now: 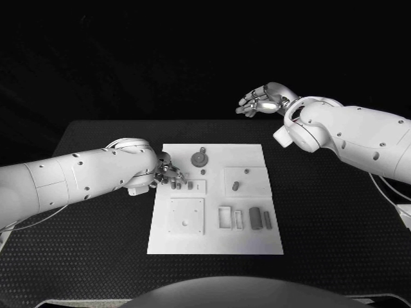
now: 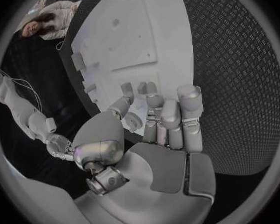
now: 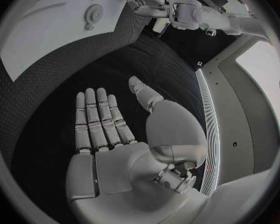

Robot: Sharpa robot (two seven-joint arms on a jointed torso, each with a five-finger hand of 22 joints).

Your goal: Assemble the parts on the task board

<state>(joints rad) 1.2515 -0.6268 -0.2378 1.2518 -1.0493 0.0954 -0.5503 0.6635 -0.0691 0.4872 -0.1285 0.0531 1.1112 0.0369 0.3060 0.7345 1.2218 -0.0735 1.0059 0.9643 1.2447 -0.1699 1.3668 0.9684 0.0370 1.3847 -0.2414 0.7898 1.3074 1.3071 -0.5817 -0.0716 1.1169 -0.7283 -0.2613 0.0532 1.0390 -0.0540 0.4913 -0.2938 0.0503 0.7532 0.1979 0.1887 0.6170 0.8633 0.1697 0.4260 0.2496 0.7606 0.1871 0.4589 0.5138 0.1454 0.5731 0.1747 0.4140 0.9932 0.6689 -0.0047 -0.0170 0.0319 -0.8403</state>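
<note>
Task board (image 1: 252,154), a white plate, lies in the middle of the black table (image 1: 335,218), long side running away from the robot. Grey parts sit on it: a round gear-like piece (image 1: 200,158) near the board's far end, a small peg (image 1: 236,186) in a raised square panel at the board's right middle, and a dark block (image 1: 255,217) with a slimmer bar (image 1: 268,220) just beside it toward the board's near right. A pale frame-shaped piece (image 1: 224,217) lies next to those, and a square plate with a small hole (image 1: 187,215) takes up the board's near left.

Left hand (image 1: 169,174) is over the board's left edge, near the middle of its length, fingers pointing onto the board close to a small recessed slot. In the left wrist view the left hand's fingers (image 2: 170,115) are curled inward and bunched over the board's edge; whether they pinch a part cannot be told.

Right hand (image 1: 261,99) is raised beyond the board's far right corner, well apart from the board and above the table's far edge. In the right wrist view its fingers (image 3: 97,118) lie straight and side by side, thumb out to one side, nothing in the palm.
</note>
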